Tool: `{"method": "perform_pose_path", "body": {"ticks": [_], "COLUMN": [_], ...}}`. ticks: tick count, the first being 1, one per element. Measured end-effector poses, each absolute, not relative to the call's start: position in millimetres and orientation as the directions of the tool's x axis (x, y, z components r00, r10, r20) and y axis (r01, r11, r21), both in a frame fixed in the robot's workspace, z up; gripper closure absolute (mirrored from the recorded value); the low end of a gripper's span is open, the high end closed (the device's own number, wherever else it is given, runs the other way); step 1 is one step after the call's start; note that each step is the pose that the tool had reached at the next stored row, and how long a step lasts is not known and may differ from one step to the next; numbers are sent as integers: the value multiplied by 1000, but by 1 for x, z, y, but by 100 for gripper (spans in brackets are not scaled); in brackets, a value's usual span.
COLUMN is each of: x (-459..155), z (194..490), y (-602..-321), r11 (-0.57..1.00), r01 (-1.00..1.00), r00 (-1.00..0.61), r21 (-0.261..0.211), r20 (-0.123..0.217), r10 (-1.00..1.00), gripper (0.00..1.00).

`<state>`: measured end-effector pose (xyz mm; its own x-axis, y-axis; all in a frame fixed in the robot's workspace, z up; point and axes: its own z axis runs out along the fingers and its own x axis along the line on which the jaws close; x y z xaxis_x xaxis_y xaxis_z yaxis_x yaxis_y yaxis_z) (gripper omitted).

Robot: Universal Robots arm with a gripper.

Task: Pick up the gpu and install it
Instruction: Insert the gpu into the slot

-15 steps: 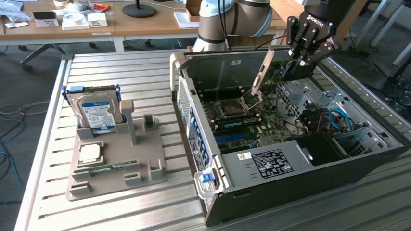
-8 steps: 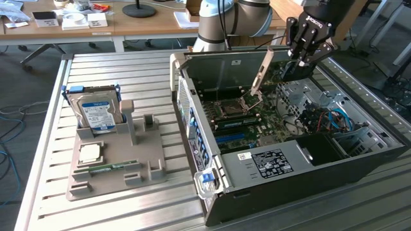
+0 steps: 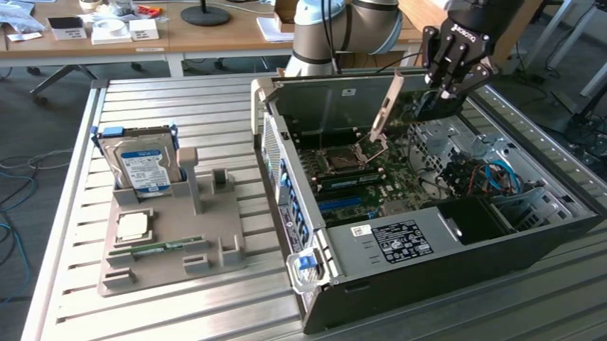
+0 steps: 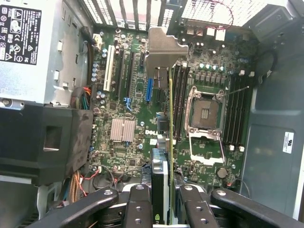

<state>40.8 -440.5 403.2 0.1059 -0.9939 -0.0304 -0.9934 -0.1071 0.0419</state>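
The arm point(image 3: 332, 28) reaches in from the far side of the worktop point(image 3: 190, 106). Its wrist is turned down, so the hand point(image 3: 446, 92) points into the open case point(image 3: 455, 284). The hand is closed on the gpu point(image 3: 387, 106). In the wrist view its two fingers point(image 4: 137, 206) press on either face of the card, and the hand point(image 4: 164, 211) grips it at the end away from the bracket.

The gpu point(image 4: 170, 142) hangs edge-down over the board point(image 4: 123, 156), raised clear of it and not seated in any slot. Its silver bracket leads towards the slotted rear wall of the case. Seen from the wrist, the card's thin green edge runs between a blue slot point(image 4: 149, 90) and the dark memory slots beside the empty socket point(image 4: 205, 114).

White lettering on the black body of the hand appears to read ROBOTIQ. "DELL" is printed in white on the board, close to a silver heatsink point(image 4: 122, 130). The power supply point(image 4: 28, 52) carries a black label with white approval marks, and its text is too small to read. In the exterior view the same label shows on the power supply point(image 3: 403, 241), with a small white sticker beside it. A white sticker point(image 4: 288, 141) sits on the case's inner wall, also unreadable.

On the exterior view's left, a grey tray point(image 3: 170, 263) on the worktop holds a drive point(image 3: 142, 167) standing upright. The drive has a blue-and-white label whose print cannot be made out.
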Motion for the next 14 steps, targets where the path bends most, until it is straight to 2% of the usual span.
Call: {"method": "perform_pose_path", "body": {"ticks": [14], "x": [34], "z": [398], "y": [-440], "r11": [-107], "r01": [-993], "r00": [106], "r21": [40], "r20": [-30], "r10": [-994], "gripper": [73]}}
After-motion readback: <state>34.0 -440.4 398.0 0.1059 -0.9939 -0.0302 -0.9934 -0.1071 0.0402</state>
